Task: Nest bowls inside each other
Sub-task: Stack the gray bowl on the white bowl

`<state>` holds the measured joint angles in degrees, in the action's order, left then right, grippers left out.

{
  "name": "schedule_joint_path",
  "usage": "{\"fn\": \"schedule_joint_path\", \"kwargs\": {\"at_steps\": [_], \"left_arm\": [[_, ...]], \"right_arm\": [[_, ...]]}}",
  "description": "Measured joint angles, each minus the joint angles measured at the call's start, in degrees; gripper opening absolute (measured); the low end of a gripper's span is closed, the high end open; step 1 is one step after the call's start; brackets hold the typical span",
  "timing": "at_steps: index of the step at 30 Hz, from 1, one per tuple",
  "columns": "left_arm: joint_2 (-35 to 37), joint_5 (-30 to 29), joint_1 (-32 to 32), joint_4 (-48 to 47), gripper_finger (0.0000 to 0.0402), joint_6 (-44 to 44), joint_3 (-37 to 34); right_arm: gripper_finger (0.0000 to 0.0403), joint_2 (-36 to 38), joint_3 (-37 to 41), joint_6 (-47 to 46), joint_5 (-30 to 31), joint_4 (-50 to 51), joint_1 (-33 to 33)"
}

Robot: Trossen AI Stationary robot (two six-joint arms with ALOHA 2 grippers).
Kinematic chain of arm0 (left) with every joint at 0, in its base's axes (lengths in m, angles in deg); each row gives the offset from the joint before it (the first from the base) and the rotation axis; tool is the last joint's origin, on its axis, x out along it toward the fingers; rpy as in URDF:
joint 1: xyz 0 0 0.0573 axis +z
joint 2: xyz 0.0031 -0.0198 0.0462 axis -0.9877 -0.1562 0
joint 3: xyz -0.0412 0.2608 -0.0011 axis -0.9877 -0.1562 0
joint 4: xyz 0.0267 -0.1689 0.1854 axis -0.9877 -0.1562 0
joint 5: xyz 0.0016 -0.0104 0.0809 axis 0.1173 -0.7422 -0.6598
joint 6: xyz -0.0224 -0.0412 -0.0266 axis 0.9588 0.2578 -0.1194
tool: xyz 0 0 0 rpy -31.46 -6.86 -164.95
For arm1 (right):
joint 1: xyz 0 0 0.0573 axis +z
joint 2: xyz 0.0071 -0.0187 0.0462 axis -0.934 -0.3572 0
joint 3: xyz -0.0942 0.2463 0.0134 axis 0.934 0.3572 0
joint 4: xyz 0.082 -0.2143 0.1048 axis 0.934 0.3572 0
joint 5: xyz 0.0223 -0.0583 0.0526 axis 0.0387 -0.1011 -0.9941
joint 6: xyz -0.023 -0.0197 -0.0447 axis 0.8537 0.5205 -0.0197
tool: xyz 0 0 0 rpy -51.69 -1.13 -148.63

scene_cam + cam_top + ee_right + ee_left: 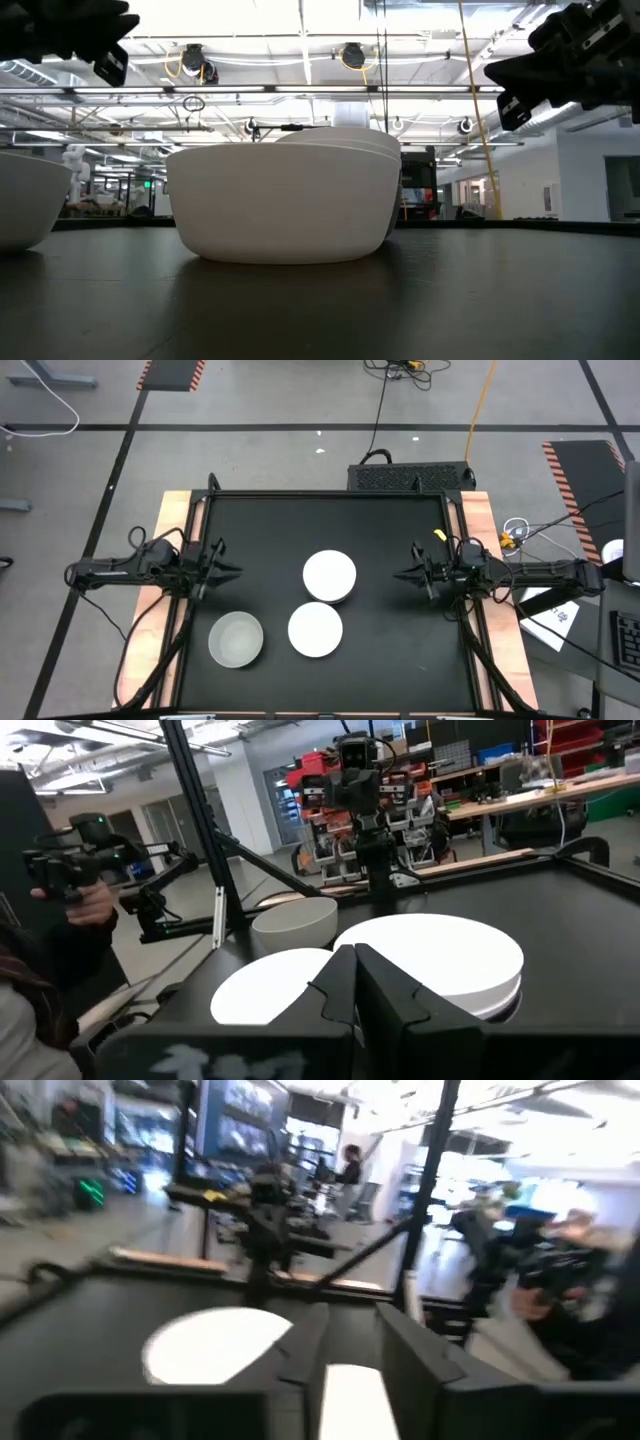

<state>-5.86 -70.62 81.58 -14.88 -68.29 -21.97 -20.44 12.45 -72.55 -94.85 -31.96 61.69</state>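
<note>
A stack of white bowls (329,576) (430,958) stands at the middle of the black table. A single white bowl (316,629) (285,205) (268,988) stands nearer the front edge. A pale grey bowl (236,638) (295,923) stands at the near left. All rest on their bases. My left gripper (233,571) (350,1355) hovers left of the stack with a gap between its fingers and nothing in it. Right of the stack, my right gripper (400,574) (352,982) hovers shut and holds nothing.
Wooden rails (172,540) and a dark frame (330,494) edge the table. At the near side of the table stands a person whose hand (75,900) holds a device. Bare black tabletop lies along the far side and at the near right.
</note>
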Motion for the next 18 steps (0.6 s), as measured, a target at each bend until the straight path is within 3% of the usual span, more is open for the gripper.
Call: {"fn": "schedule_joint_path", "kwargs": {"at_steps": [10, 14, 18], "left_arm": [[-6.92, 5.82, -5.97, -0.13, 0.0249, 18.52, 0.4], [-11.26, 6.87, -11.62, -0.14, 0.0275, 18.52, 1.43], [-15.47, 4.17, -15.93, -6.07, 0.0274, 19.65, 5.04]], "right_arm": [[0.0, 0.0, 0.02, -1.99, -1.41, 0.17, -0.02], [0.0, 0.0, 0.02, -2.09, -1.41, 0.16, -0.02], [0.0, 0.0, 0.07, -3.37, -1.41, -0.83, -0.02]]}}
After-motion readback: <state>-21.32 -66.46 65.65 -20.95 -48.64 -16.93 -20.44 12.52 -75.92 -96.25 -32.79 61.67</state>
